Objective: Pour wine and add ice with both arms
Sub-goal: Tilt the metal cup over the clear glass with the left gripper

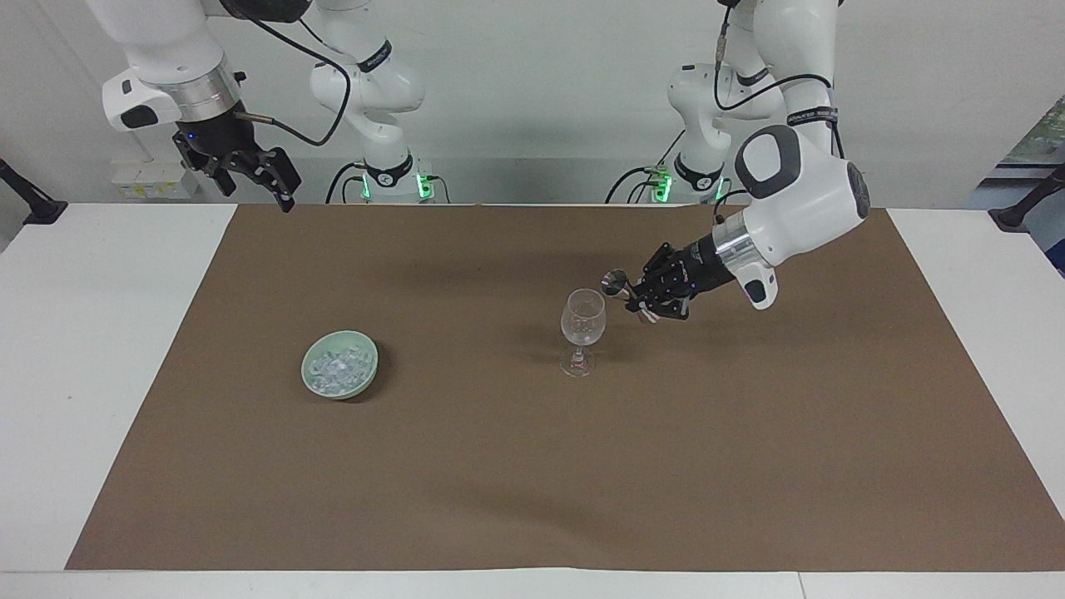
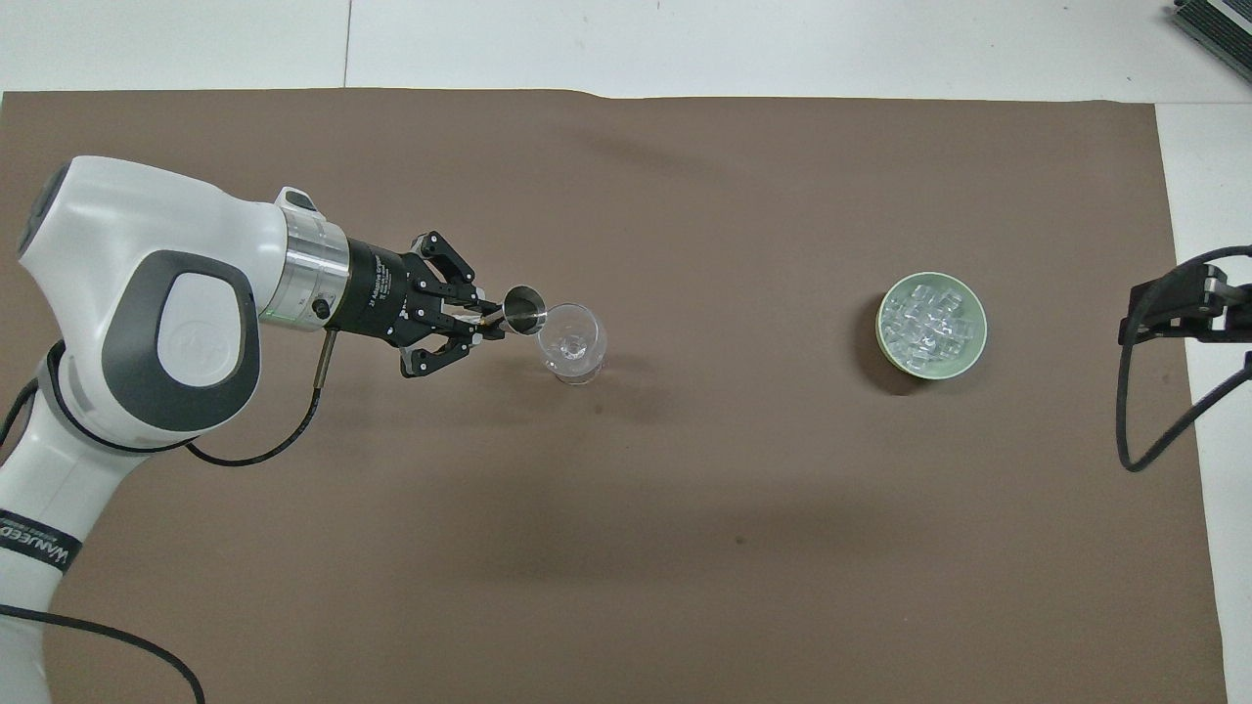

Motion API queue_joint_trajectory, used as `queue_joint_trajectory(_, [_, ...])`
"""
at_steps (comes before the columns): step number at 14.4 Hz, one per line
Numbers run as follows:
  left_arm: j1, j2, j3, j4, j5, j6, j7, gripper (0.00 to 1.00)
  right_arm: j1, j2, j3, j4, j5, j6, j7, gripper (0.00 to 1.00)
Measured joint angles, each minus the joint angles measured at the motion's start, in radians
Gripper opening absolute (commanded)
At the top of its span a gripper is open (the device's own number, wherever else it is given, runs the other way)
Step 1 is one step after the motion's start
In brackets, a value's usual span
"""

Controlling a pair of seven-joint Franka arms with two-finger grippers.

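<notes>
Your left tool (image 1: 639, 294) grips a small steel measuring cup (image 2: 522, 309) beside the wine glass (image 1: 582, 320), its mouth just short of the rim. The right tool (image 1: 250, 170) waits spread wide, nearer the ice (image 1: 337, 366) in its bowl (image 2: 931, 364). You cannot see any wine in the cup.

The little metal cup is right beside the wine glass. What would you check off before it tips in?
1. Left gripper shut on the metal cup: ok.
2. Cup's mouth at the wine glass rim: ok, it overlaps the rim in the overhead view.
3. Glass upright on the brown mat: ok.
4. Liquid in the cup: cannot tell.
5. Right gripper open and waiting above the mat's side edge at its own end, away from the pour: ok.
6. Ice in the green bowl, ready for later: ok.
</notes>
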Motion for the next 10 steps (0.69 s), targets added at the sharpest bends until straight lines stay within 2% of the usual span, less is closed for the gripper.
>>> queue_joint_trajectory(10, [-0.047, 0.035, -0.001, 0.079, 0.176, 0.001, -0.110, 0.00, 0.000, 0.000, 0.000, 0.000, 0.000, 0.000, 0.000, 1.00])
